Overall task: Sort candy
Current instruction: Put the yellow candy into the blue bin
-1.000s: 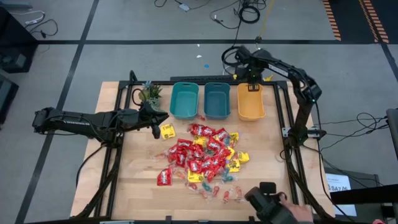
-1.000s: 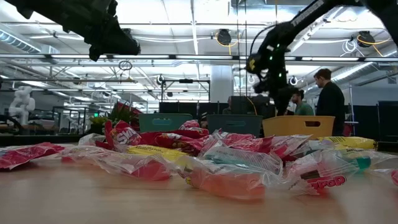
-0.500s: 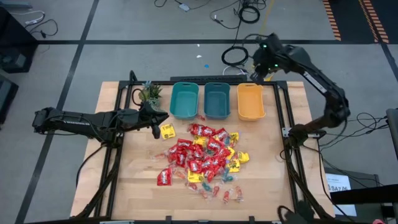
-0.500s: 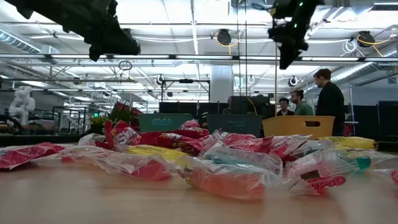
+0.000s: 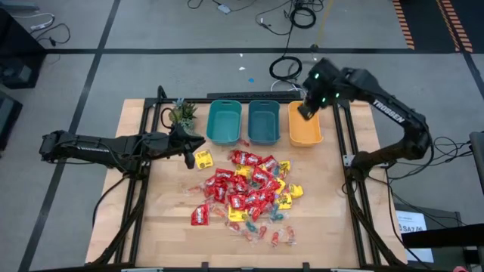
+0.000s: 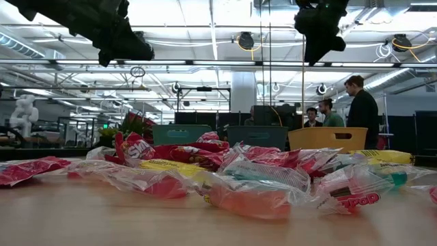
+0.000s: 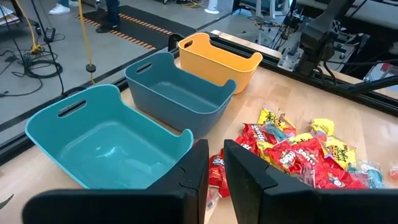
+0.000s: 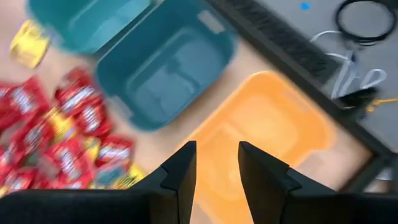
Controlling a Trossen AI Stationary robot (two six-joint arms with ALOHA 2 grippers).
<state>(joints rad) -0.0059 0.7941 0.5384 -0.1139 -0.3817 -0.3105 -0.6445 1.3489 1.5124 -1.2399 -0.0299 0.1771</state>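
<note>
The heap of small wrapped candy (image 5: pixel 249 193), mostly red and yellow packets, lies mid-bench, untouched in front of three empty plastic tubs: teal (image 5: pixel 224 121), dark blue (image 5: pixel 264 121) and orange (image 5: pixel 305 123). The right gripper (image 5: pixel 309 109) hangs above the orange tub, fingers slightly parted and holding nothing. The left gripper (image 5: pixel 190 155), narrowly open and empty, hovers beside a stray yellow packet (image 5: pixel 203 159), idle.

My view of the workshop around the table

I see a grey concrete floor (image 5: pixel 113 68) crossed by dark seam lines, with loose black cables (image 5: pixel 286 68) coiled behind the table and orange-and-black hazard striping (image 5: pixel 454 23) at the far corner. Level across, bright ceiling lights (image 6: pixel 225 27) and steel trusses hang overhead; three people (image 6: pixel 362 109) stand by dark equipment.
</note>
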